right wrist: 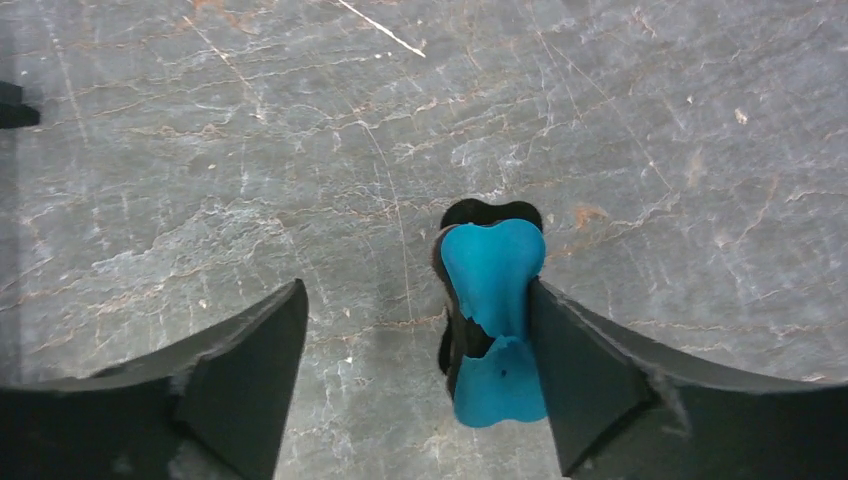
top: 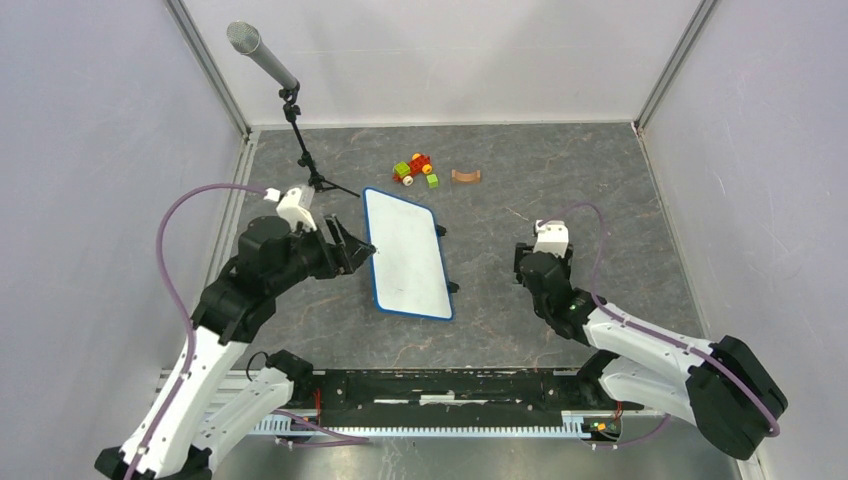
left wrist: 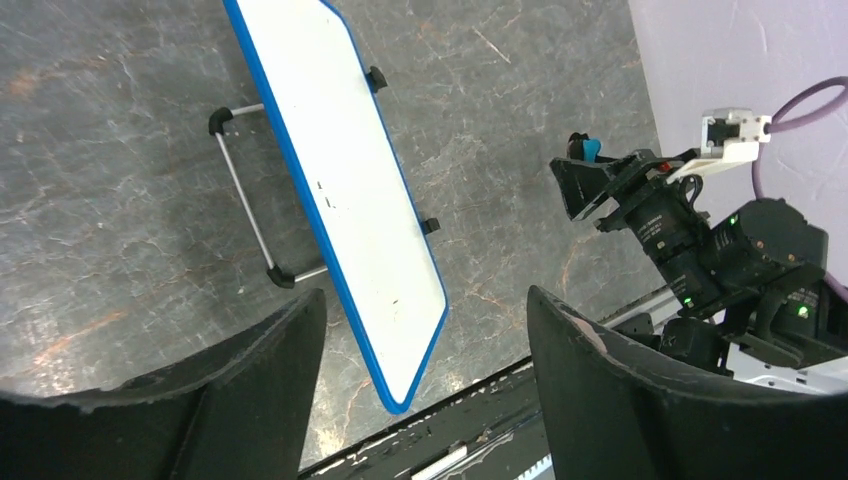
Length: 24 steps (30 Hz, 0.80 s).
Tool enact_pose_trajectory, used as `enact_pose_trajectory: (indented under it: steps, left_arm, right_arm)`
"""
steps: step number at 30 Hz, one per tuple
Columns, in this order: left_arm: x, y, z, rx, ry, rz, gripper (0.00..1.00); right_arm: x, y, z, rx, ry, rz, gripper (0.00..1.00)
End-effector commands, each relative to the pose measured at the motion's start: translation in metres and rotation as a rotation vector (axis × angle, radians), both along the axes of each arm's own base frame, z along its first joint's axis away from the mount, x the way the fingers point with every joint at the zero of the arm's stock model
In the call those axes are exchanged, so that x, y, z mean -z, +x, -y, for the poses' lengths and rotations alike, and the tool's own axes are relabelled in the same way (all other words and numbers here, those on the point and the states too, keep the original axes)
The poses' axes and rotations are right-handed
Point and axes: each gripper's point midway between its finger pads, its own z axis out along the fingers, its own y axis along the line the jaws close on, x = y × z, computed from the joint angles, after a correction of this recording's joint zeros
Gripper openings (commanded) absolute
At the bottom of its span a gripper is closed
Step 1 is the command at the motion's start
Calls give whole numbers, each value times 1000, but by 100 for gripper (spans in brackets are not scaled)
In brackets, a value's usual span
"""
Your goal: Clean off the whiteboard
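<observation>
The whiteboard (top: 408,252) lies in the middle of the table, white with a blue rim and only a few small dark specks. In the left wrist view the whiteboard (left wrist: 350,190) stands tilted on a wire stand (left wrist: 245,190). My left gripper (top: 362,250) is open and empty at the board's left rim; in its own view (left wrist: 422,300) the board's near corner shows between the jaws. My right gripper (top: 522,258) is open to the right of the board. A blue eraser (right wrist: 495,300) with black felt leans against its right finger (right wrist: 600,370). The eraser's blue tip also shows in the left wrist view (left wrist: 592,150).
A microphone (top: 262,55) on a tripod stands at the back left, its legs near the board's far corner. A small red, yellow and green toy (top: 415,168) and a brown arch piece (top: 465,177) lie behind the board. A black rail (top: 450,385) runs along the near edge.
</observation>
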Motion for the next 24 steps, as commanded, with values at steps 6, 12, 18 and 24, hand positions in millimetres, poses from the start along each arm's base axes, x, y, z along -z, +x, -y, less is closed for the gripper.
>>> enact_pose_trajectory:
  steps: [6,12,18,24]
  left_arm:
    - [-87,-39,-22,47,-21,305,90]
    - [-101,-55,-27,58,-46,370,91]
    - [-76,-62,-25,94,-20,304,93]
    - [-61,-59,-11,149,-35,230,93]
  right_arm:
    - [-86,-20,-8,-208,32,90,98]
    - [-63,-26,-17,-249,47,10,98]
    - [-44,-28,-52,-382,93,-88,98]
    - [-27,-41,-82,-547,107,-264,98]
